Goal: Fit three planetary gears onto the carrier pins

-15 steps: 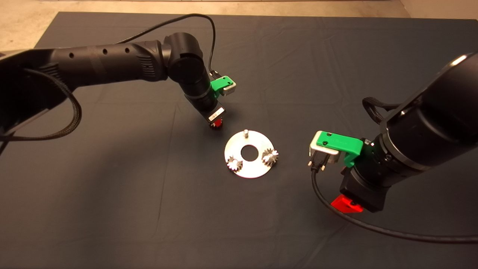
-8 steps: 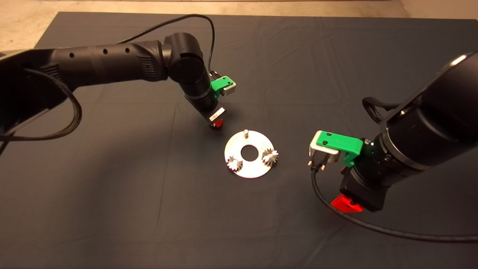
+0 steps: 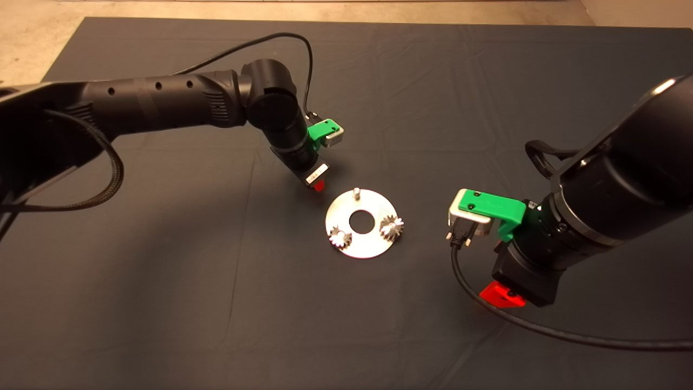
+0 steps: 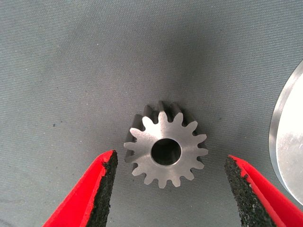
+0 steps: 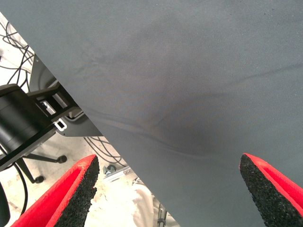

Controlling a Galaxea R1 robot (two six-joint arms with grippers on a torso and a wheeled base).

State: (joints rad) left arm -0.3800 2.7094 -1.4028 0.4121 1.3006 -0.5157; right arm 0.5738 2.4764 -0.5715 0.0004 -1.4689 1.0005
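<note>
Steel gear [image 4: 165, 151] between spread fingers [image 4: 105, 189]

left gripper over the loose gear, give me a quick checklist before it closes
1. Left gripper open: ok.
2. Third gear between the fingers, touching neither pad: ok.
3. Gear flat on the mat, bore up: ok.
4. Free pin on the disc bare: ok.
5. Two gears fully seated on their pins: cannot tell.
6. Right gripper open, away from the disc: ok.
</note>
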